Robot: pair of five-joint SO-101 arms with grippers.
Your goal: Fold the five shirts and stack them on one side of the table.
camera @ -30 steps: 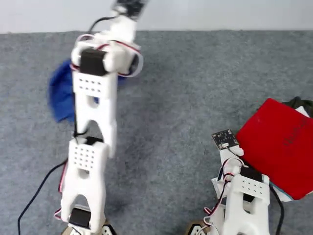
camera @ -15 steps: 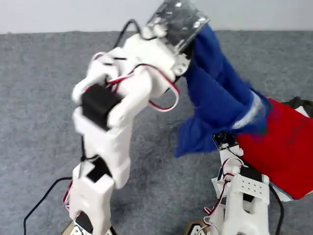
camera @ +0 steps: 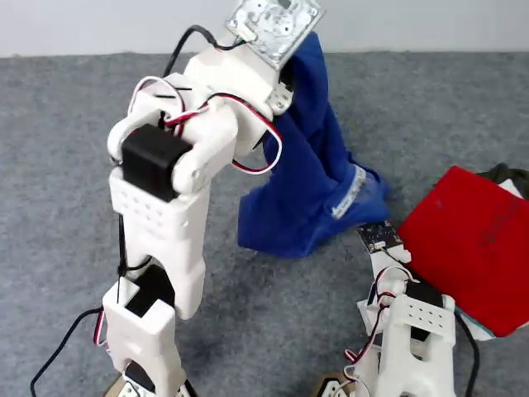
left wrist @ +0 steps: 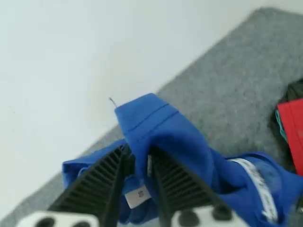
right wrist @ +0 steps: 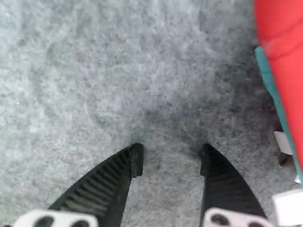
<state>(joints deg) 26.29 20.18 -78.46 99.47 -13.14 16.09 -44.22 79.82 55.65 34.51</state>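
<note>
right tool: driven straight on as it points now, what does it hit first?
Probably the bare grey mat; the open right tool points at it, nothing between. The red shirt lies off to one side, out of line. Depth unclear.

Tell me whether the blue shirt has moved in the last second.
Yes. The blue shirt, held in the left gripper, has swung from the far left toward the red shirt and hangs near it.

the table [camera: 74,124] is covered in grey felt and meets a pale wall at its far edge. near the middle, the lower folds of a blue shirt [camera: 306,207] rest on it. at the right edge lies a folded red shirt [camera: 471,240], stacked over a teal layer [right wrist: 270,94] and a dark garment [camera: 508,174].
</note>
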